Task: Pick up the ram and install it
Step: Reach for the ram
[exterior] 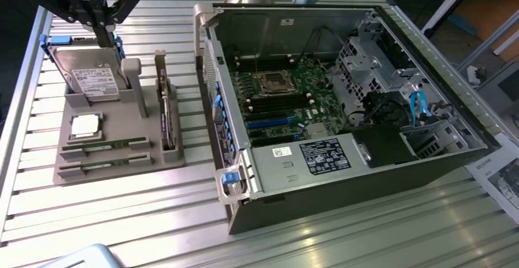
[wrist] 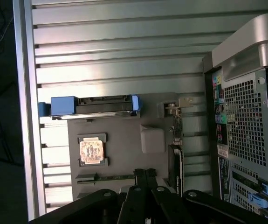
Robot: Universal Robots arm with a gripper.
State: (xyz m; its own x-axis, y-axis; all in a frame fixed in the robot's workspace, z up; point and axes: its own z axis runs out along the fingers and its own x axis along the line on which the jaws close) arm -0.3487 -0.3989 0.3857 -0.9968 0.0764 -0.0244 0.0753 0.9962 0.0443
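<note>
Two ram sticks stand on edge in slots at the near end of the grey holder (exterior: pixel 121 119): one ram stick (exterior: pixel 106 145) and a second ram stick (exterior: pixel 104 162) beside it. My gripper (exterior: pixel 106 37) hangs high above the holder, on the sticks' side of the hard drive (exterior: pixel 93 76). In the wrist view its fingers (wrist: pixel 145 173) are pressed together with nothing between them, and one ram stick (wrist: pixel 106 178) shows just beside them. The open computer case (exterior: pixel 422 152) lies on the exterior view's right, its motherboard (exterior: pixel 284 95) exposed.
The holder also carries a square silver processor (exterior: pixel 85 125) and a dark card (exterior: pixel 166 119) standing on edge. A blue-tabbed case latch (exterior: pixel 231 182) juts toward the holder. The ribbed metal table (exterior: pixel 121 219) runs under everything, and a white object (exterior: pixel 81 259) sits at its front edge.
</note>
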